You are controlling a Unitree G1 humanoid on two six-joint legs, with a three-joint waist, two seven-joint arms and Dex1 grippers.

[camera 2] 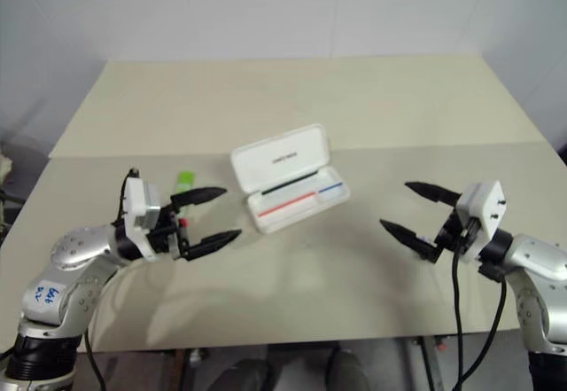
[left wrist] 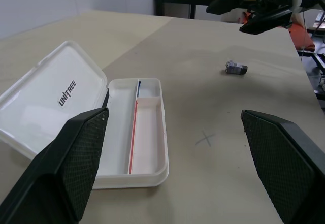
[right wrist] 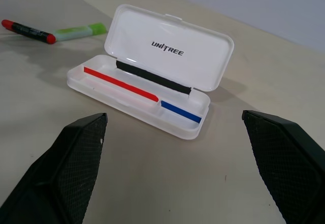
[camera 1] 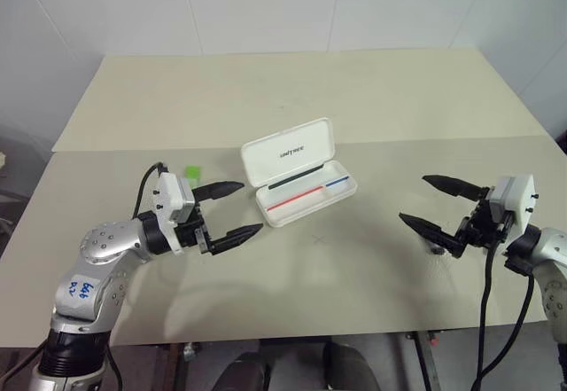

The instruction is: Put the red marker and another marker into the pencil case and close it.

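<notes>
1. A pale beige desk (camera 1: 372, 258) stands against white wall panels; a seam runs across it from side to side, and a faint X mark (camera 1: 321, 239) is drawn on it just in front of the case.
2. The pencil case (camera 1: 306, 198) lies open near the middle of the desk, its lid (camera 1: 288, 151) raised on the far side. "UNITREE" is printed in dark letters on the lid. A red line and a short blue line run along the tray's inside.
3. The case's long axis runs slantwise, its right end farther from the robot than its left.
4. The left gripper (camera 1: 240, 207) hovers just left of the case, jaws spread wide and holding nothing.
5. The right gripper (camera 1: 425, 200) hangs well to the right of the case, jaws likewise wide apart and empty.
6. The red marker (right wrist: 28, 31) lies on the desk left of the case, in the right wrist view end to end with another marker (right wrist: 81, 31), its red cap toward the green one.
7. A small dark object (left wrist: 236, 68) sits on the desk below the right gripper.
8. Blue handwriting marks the left arm; unreadable.
</notes>
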